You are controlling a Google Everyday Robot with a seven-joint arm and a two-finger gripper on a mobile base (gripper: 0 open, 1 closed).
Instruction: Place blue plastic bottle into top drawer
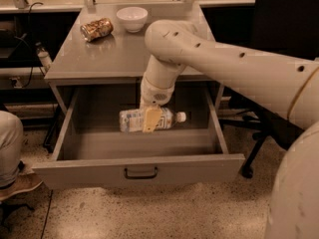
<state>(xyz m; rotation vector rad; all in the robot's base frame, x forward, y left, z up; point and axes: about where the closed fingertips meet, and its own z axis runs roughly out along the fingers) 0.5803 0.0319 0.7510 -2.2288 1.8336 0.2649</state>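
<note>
We judge the placing step nearly done: our pincer [152,119] grips the blue plastic bottle [133,120], lying sideways inside the open top drawer [139,167], below the front edge of the table [119,54]. Next we should lower gently, then release.

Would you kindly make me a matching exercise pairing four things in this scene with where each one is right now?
Things:
1. small clear plastic bottle with a white cap
2. brownish-gold metal can
3. round white bowl
4. two-finger gripper

Places:
A. upright at the back of the grey tabletop
B. gripped sideways within the open grey metal drawer
C. on its side at the tabletop's back left
D. shut across the bottle's middle

Pairs: 1-B, 2-C, 3-A, 4-D
</note>
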